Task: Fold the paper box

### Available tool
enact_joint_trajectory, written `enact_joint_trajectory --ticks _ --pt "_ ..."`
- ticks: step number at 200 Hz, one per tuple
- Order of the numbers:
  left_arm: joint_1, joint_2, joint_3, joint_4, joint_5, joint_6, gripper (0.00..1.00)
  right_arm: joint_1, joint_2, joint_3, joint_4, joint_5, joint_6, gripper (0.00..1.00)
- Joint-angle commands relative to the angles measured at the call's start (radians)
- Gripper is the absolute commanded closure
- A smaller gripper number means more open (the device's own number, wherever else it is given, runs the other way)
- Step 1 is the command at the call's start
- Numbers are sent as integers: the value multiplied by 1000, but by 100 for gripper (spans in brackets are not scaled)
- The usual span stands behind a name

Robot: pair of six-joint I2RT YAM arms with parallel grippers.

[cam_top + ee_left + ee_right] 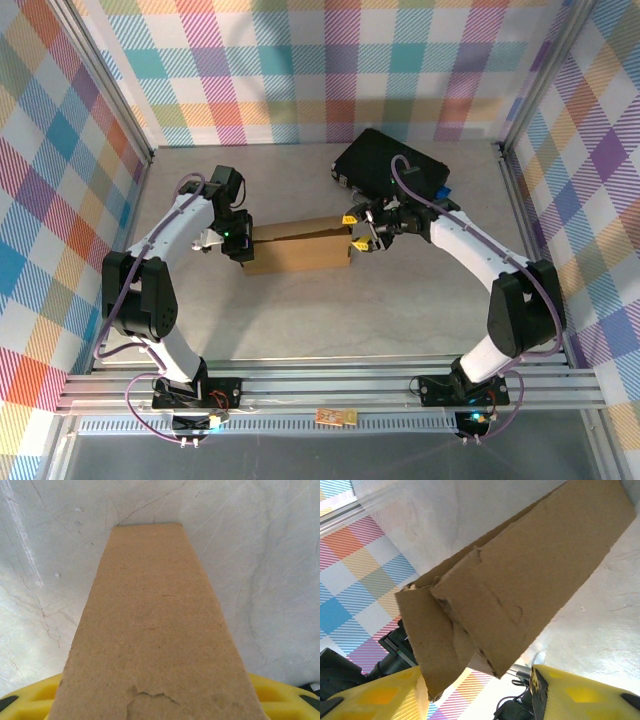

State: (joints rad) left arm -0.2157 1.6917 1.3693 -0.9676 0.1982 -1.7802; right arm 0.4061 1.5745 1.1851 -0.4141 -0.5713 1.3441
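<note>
Poking into right gripper (353, 232), paper box (298, 250)

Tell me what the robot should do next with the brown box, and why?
Probably close the right hand on the end flap and tuck it in: that flap of the paper box sticks out between that hand's open fingers, and the left hand sits at the other end.
</note>
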Motion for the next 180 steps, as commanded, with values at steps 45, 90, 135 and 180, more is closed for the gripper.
enact_joint_trajectory --ticks 45,90,135,180 --pt "-7 56 -42 -62 -57 13 61 -19 1 -76 -31 26 -53 50" --pt "-6 51 -43 -63 -60 14 61 -40 0 -120 -4 21 -58 54" --pt "-5 54 -42 -65 -60 15 62 -40 11 -160 -3 27 -76 60" --pt "-5 48 -42 -62 -60 15 63 -47 16 -229 11 44 -76 69"
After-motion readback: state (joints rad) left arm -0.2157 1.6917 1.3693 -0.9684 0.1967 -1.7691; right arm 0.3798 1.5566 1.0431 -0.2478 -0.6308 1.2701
